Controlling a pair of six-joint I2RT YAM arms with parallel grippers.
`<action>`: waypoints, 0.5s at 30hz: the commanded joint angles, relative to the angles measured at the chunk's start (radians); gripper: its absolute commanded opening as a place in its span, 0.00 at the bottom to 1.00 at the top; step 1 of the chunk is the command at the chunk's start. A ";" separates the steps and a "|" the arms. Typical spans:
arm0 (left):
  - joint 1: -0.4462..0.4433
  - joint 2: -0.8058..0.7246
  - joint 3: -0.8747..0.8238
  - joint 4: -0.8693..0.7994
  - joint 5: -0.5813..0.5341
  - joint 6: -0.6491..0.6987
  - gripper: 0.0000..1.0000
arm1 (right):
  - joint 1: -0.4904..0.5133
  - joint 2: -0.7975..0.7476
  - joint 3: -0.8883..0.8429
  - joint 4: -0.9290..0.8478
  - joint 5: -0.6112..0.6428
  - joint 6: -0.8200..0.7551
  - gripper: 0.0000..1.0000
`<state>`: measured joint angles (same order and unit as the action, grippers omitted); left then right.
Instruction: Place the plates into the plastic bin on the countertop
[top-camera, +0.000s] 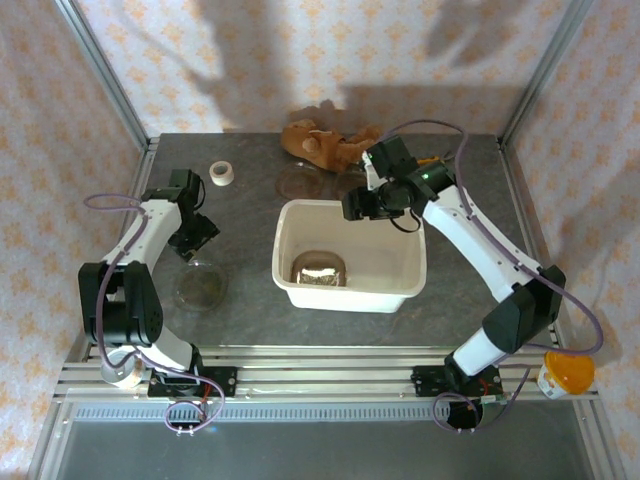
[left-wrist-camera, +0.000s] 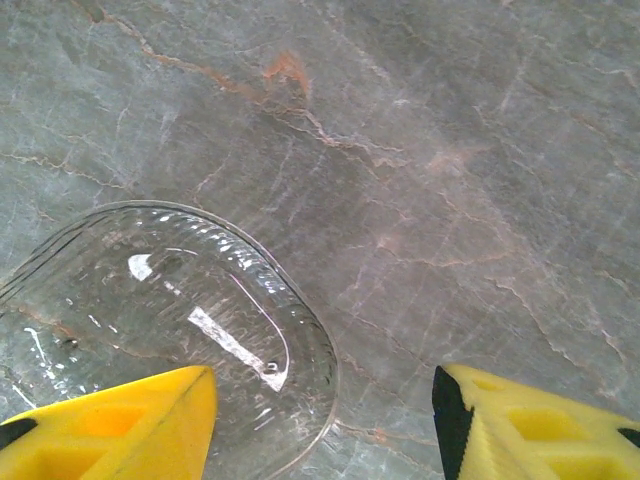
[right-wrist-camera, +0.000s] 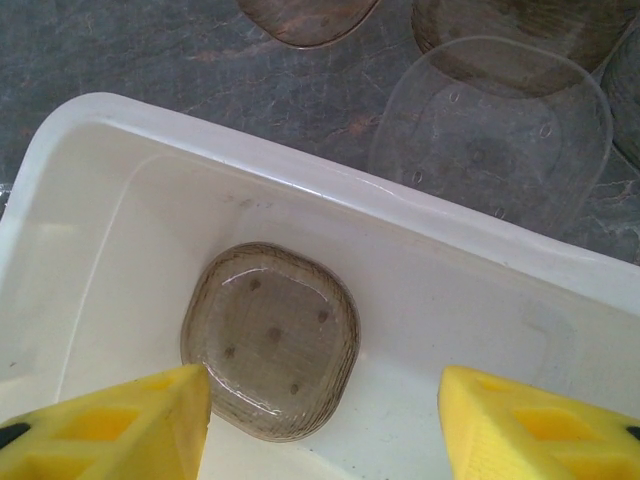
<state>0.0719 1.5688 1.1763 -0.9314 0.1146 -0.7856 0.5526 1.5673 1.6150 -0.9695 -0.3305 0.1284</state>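
The cream plastic bin (top-camera: 345, 295) stands mid-countertop with one tinted plate (top-camera: 319, 268) lying flat on its floor. My right gripper (top-camera: 354, 207) hovers over the bin's far edge. In the right wrist view it (right-wrist-camera: 325, 420) is open and empty above that plate (right-wrist-camera: 270, 340), inside the rim (right-wrist-camera: 300, 180). A clear plate (top-camera: 200, 287) lies on the countertop at the left, just under my left gripper (top-camera: 192, 243). From the left wrist, that gripper (left-wrist-camera: 325, 425) is open, its left finger (left-wrist-camera: 120, 425) over the plate (left-wrist-camera: 170, 300). Another plate (top-camera: 300, 181) lies behind the bin.
More clear plates (right-wrist-camera: 490, 120) lie on the dark countertop (top-camera: 240, 325) beyond the bin's far wall. A white tape roll (top-camera: 222, 172) sits at the back left and a brown stuffed toy (top-camera: 318, 142) at the back centre. An orange-lidded container (top-camera: 566, 375) stands off the table's right front.
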 joint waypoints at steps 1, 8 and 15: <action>0.001 0.061 0.008 -0.029 -0.039 -0.032 0.61 | -0.009 0.001 0.004 0.014 -0.010 -0.034 0.62; 0.000 0.169 0.019 0.028 0.020 -0.070 0.62 | -0.014 -0.034 -0.040 0.028 0.007 -0.026 0.62; 0.000 0.234 0.000 0.055 0.051 -0.065 0.61 | -0.017 -0.044 -0.058 0.022 0.016 -0.019 0.62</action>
<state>0.0719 1.7760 1.1770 -0.8906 0.1551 -0.8379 0.5419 1.5673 1.5738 -0.9531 -0.3363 0.1146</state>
